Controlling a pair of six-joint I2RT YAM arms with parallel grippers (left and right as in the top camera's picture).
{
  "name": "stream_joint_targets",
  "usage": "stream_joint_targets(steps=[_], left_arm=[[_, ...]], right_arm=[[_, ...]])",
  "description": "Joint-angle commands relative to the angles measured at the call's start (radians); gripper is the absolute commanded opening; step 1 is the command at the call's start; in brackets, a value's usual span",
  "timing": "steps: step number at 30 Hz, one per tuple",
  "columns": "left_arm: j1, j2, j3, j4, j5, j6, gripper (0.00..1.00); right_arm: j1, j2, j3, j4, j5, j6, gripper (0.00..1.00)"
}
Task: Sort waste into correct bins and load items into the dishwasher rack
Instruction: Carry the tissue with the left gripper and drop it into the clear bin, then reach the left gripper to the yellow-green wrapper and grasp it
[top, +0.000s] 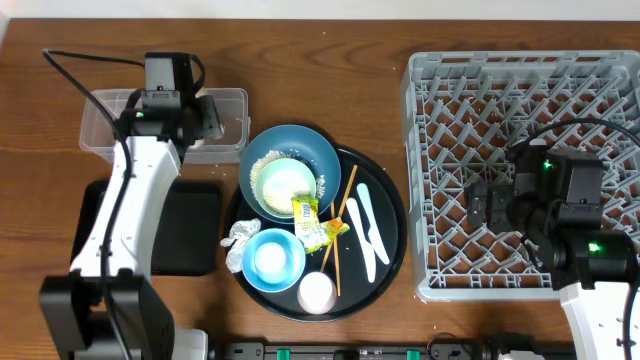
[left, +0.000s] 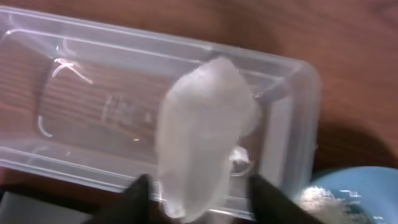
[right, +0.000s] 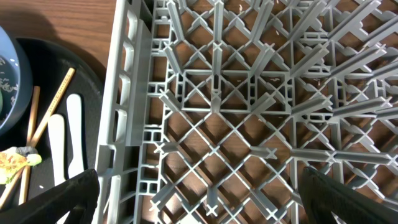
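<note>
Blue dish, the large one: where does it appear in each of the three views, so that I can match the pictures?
Overhead: the blue dish sits near centre, on the upper left of the round black tray.
Left wrist: the blue dish peeks in at the bottom right corner.
Right wrist: the blue dish is cut by the left edge.
Shared landmark: the brown table.

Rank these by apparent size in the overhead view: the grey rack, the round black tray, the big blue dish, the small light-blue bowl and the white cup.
1. grey rack
2. round black tray
3. big blue dish
4. small light-blue bowl
5. white cup
The gaps between them are clear, with no close calls.
</note>
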Motion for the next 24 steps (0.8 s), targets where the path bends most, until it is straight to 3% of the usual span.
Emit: stream_joint_targets(steps=[1,6,10,15,24], left_arm=[[0.005,-0.021,0.013,-0.003,0.026,-0.006,0.68],[-0.02,-0.094,0.013,-0.068,0.265,-0.021,0.69],[-0.086,-0.124,0.012,-0.208,0.471,-0.055,0.69],[-0.216,-0.104,-0.011,-0.373,0.492,-0.054,0.71],[-0.397,-0.039,-0.162,-0.321,0.49,-0.056,0.76]], right_arm=[[0.016,-0.003,0.019,-0.003,-0.008,0.01,0.99],[0.016,-0.003,0.019,-0.003,-0.008,0.01,0.99],[0.016,-0.001,0.019,-0.004,-0.008,0.01,0.99],[0.016,-0.001,0.019,-0.004,-0.008,0.01,0.99],[0.016,-0.001,0.019,-0.01,-0.008,0.01,0.99]])
